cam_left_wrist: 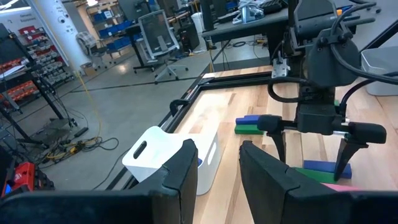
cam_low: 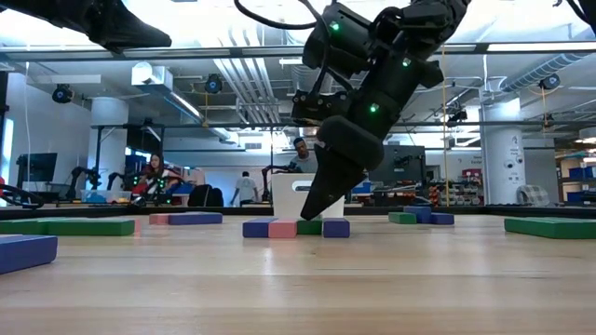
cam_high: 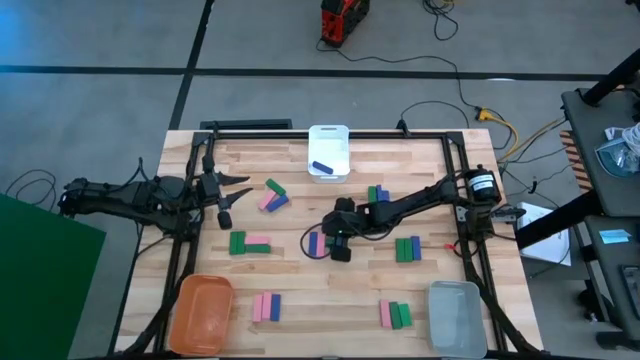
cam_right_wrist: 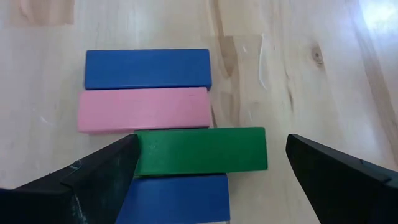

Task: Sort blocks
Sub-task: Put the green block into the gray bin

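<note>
- So the table [cam_high: 300,290] is a light wooden plank top with a dark metal frame running round it, sitting on a grey floor with dark lines and loose cables.
- The blocks are lying in small clusters all over the wood: a blue, pink, green, blue row [cam_right_wrist: 168,134] right under the right gripper [cam_right_wrist: 211,171], a green and pink set [cam_high: 250,243] toward the left, and more groups near the front edge.
- The right gripper is hanging over that row with its fingers spread wide, straddling the green block [cam_right_wrist: 202,149], not pinching anything.
- The left gripper [cam_high: 226,198] is waiting over the left side of the table with its fingers apart and nothing between them.
- A white bin [cam_high: 329,152] is sitting at the far edge with one blue block [cam_high: 321,167] inside, an orange bin [cam_high: 202,312] at the front left corner, a grey bin [cam_high: 456,315] at the front right.
- Behind the table the low view is showing a big open workshop with ceiling ducts, pillars and shelving, and a few people [cam_low: 303,154] sitting or standing at benches far back.
</note>
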